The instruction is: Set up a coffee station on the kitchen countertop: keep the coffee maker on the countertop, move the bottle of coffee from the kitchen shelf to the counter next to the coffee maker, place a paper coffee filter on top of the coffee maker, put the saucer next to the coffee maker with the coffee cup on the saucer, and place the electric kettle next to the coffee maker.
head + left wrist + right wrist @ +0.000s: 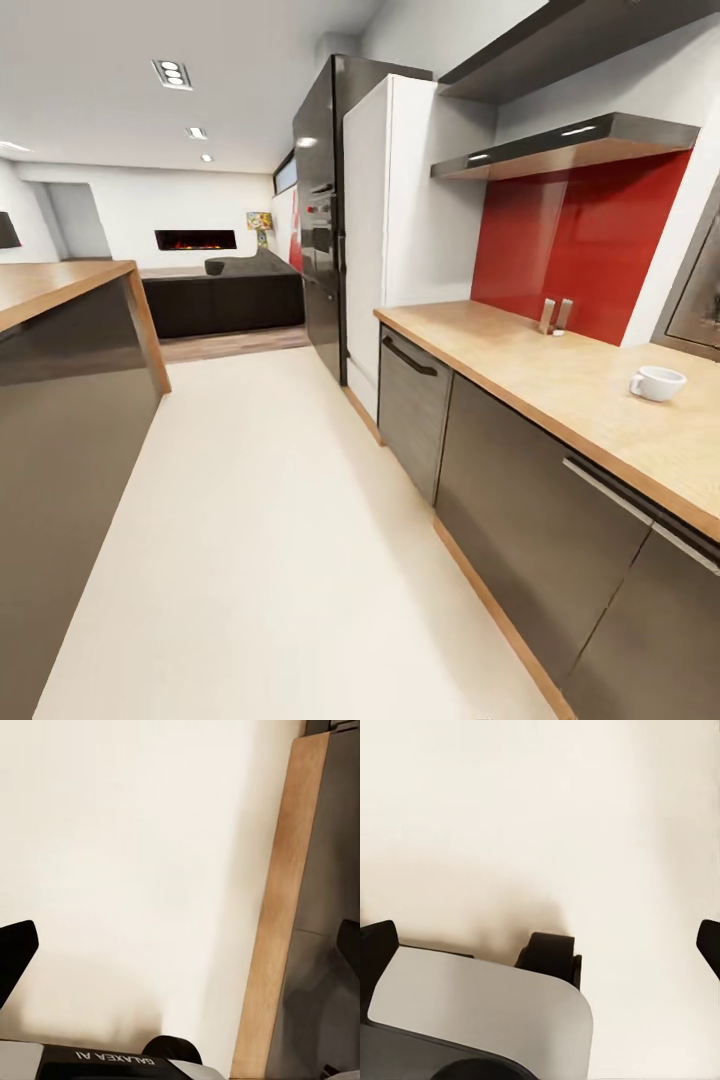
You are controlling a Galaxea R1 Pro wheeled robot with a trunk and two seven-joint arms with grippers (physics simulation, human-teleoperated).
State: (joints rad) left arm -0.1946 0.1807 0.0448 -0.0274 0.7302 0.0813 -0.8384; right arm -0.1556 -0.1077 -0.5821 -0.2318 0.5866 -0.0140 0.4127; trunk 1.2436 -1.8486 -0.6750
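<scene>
Wood countertop [560, 375]: we saw it run along the right side of the head view, pale oak over dark grey cabinet fronts [520, 520]; a long handle crossed the nearest drawer.
Coffee cup [657, 383]: white, upright, standing on the countertop at the right edge of the frame, handle turned toward the left; we saw it on bare wood.
Backsplash [580, 240]: glossy red, upper right, below a dark shelf [570, 145]; two small metallic upright pieces [555, 316] stood just before it, and we could not tell what they were.
Fridge [400, 220]: white, centre of the frame, with a black oven tower [322, 220] just beyond it.
Floor [260, 520]: cream, filling the lower middle; a wood-topped island [60, 285] stood at the left.
Left gripper [184, 949]: we found its dark fingertips [15, 952] at opposite edges of the left wrist view, spread wide with nothing between them; floor and a wood plinth [281, 915] lay behind.
Right gripper [544, 949]: fingertips [376, 949] likewise far apart and grasping nothing, above the robot's white base [480, 1009] and a black wheel [551, 956].
</scene>
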